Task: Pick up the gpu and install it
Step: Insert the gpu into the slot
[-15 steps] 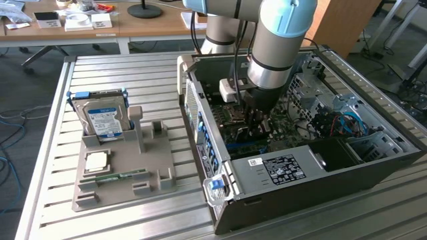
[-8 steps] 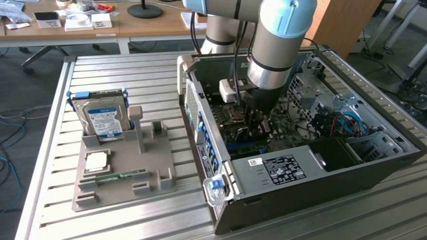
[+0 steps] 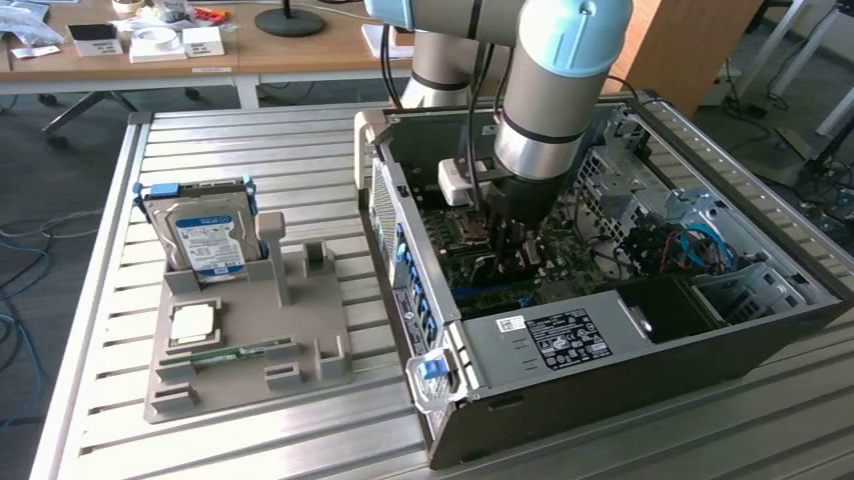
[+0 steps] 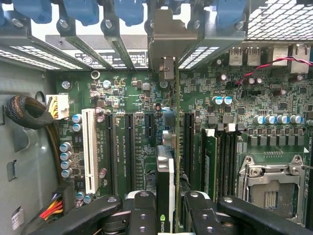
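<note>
One card is in play: the gpu [image 4: 166, 191], seen edge-on in the wrist view, clenched between the two black fingers [image 4: 142, 213] of the end effector [image 4: 165, 215]. Its metal bracket [image 4: 167, 73] reaches toward the rear slot openings of the case, under the row of blue retention clips [image 4: 128, 11].

Exterior view: the arm [image 3: 547, 100] plunges into the open computer case [image 3: 747, 330], which lies on its side on the slatted counter [image 3: 267, 160]. End effector [image 3: 514, 255] sits low over the motherboard [image 3: 594, 250], near the case's middle. At roughly 9 o'clock from the case, a grey fixture tray [image 3: 240, 370] holds a hard drive [image 3: 200, 240] standing upright, a processor [image 3: 194, 322] and a memory stick [image 3: 240, 352].

Card appears to hang above or just at the long black expansion slots [image 4: 131, 147]; whether its edge connector has entered one cannot be told.

Risks, as judged:
- Lateral offset. Several parallel slots lie close together; a slight misalignment could put the connector on the ridge between them, or into the wrong slot. Pressing then would flex the board.
- Bracket snagging on the rear frame, tilting the card.
- Card slipping within the grip, since the hold is on a thin edge.
- Nearby capacitors [image 4: 66, 159] and the installed memory modules [image 4: 209, 161] could be struck if the card tilts.
</note>
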You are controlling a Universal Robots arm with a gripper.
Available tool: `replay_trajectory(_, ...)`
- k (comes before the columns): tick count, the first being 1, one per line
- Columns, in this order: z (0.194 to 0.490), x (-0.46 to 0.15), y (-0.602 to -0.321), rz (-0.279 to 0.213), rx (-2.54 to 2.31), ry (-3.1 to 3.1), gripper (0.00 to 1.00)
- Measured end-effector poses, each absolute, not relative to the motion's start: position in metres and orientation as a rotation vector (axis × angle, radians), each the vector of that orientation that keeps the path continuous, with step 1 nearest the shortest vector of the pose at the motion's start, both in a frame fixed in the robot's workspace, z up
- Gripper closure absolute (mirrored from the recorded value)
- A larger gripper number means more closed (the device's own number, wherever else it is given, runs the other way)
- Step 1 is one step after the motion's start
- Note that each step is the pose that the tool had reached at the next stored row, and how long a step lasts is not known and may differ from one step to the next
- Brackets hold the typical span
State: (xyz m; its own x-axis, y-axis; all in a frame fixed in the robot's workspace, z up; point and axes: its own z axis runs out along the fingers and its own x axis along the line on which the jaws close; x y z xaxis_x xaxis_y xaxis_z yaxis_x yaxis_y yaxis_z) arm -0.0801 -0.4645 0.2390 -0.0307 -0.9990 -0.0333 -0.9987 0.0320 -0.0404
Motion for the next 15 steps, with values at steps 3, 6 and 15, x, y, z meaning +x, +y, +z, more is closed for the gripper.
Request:
replay_trajectory(3,0.2389,-0.0803,-0.4645,-0.009,-2.150,2.218,0.73)
replay_trajectory(6,0.2383,-0.0814,-0.4644,-0.008,-2.148,2.217,0.73)
replay_trajectory(15,0.2378,-0.0820,-0.4645,-0.009,-2.149,2.218,0.73)
